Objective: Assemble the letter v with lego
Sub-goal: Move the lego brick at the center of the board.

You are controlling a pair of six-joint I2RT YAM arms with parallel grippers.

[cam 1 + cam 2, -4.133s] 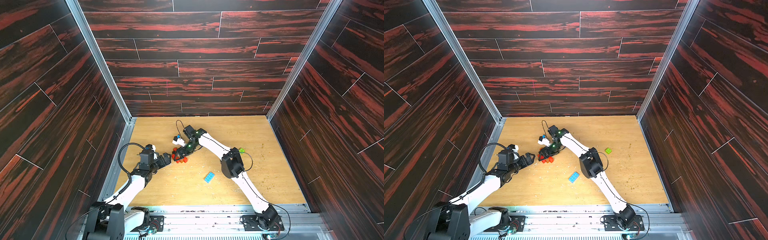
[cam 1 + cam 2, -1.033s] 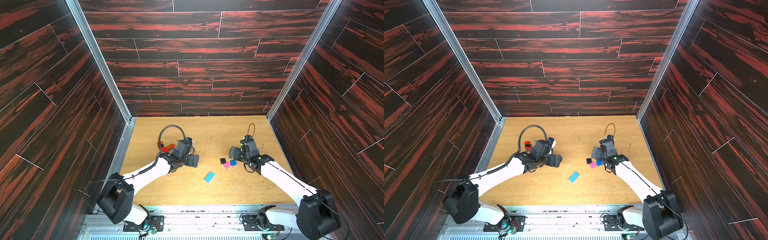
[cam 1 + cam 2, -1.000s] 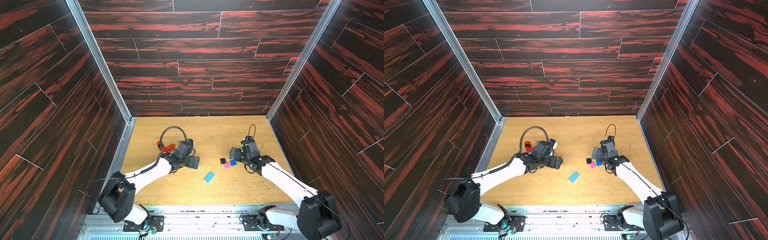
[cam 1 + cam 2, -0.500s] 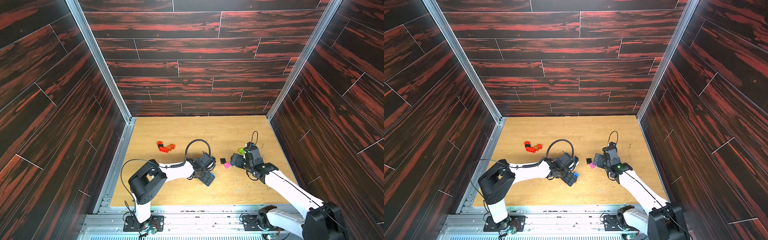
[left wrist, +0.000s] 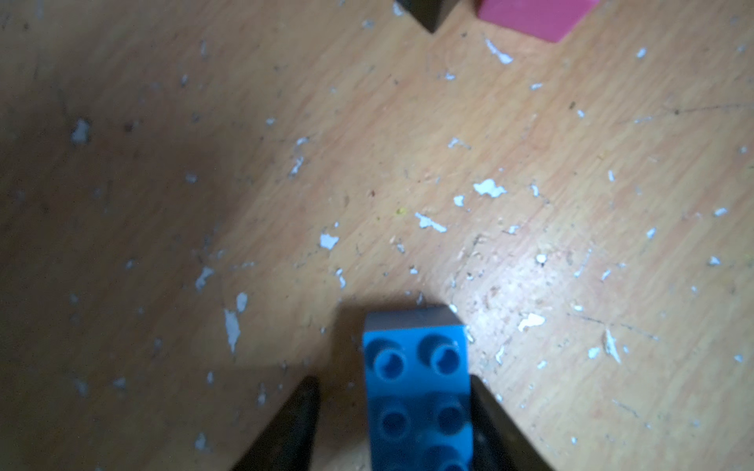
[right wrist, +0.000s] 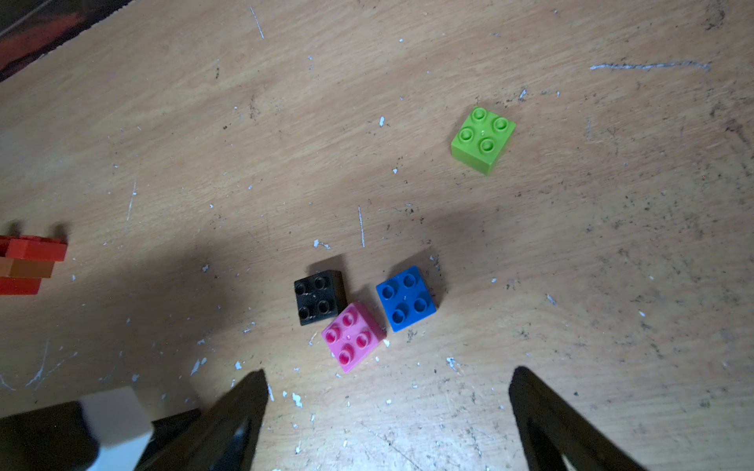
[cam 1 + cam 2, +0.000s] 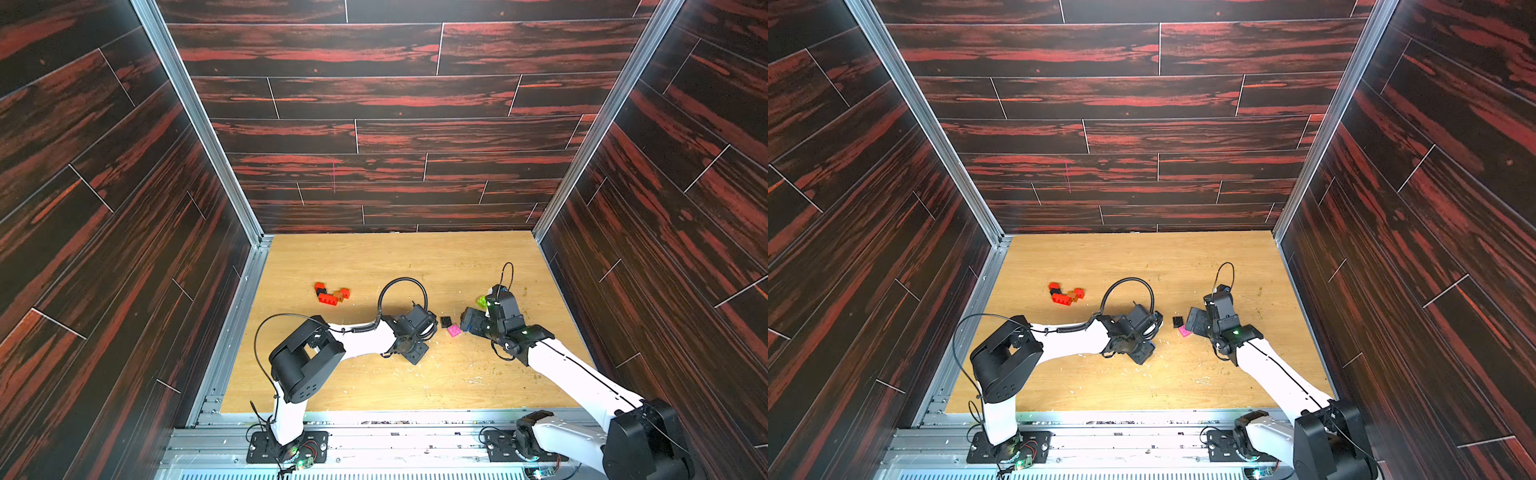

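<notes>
In both top views a small joined cluster of red, black and orange-brown bricks [image 7: 332,293] lay on the desk [image 7: 374,257] toward the left. It looked like only a shallow start on the V. The black brick [image 7: 445,321], pink brick [image 7: 454,331] and green brick [image 7: 481,301] lay loose, well apart from it, near the right gripper [image 7: 471,322].

The left wrist view showed the left gripper [image 5: 391,379] straddling the light blue brick [image 5: 416,391]. One finger was against it and a gap showed by the other; whether it was clamped I cannot tell.

The right wrist view showed the right gripper's jaws wide apart and empty, with the blue brick [image 6: 406,297] just beside the pink one. Most of the letter seemed left to build.
</notes>
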